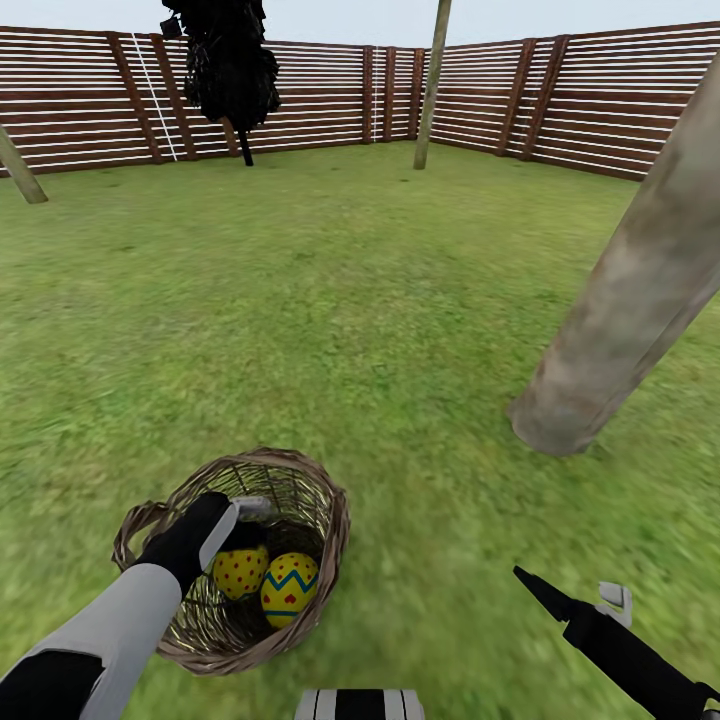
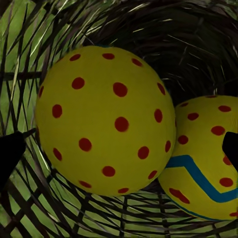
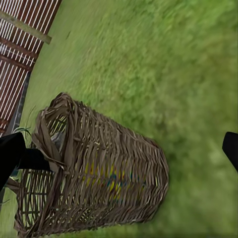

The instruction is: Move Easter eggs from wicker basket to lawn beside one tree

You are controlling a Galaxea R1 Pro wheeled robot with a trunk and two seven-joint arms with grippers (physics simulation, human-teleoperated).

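The left pincer (image 1: 243, 522) reaches into the basket (image 1: 320, 560), fingers apart around the dotted egg (image 2: 106, 119). The zigzag egg (image 1: 289, 589) touches it. The right pincer (image 1: 560, 600) hovers spread over the lawn (image 1: 350, 300).

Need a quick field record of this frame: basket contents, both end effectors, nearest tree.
basket: wicker basket on the lawn, upright
eggs visible: two inside, a red-dotted egg and a zigzag egg, side by side
left end effector: inside the basket, open, fingers either side of the dotted egg
right end effector: above grass beside the basket, open, empty
nearest tree: thick trunk, right of the basket
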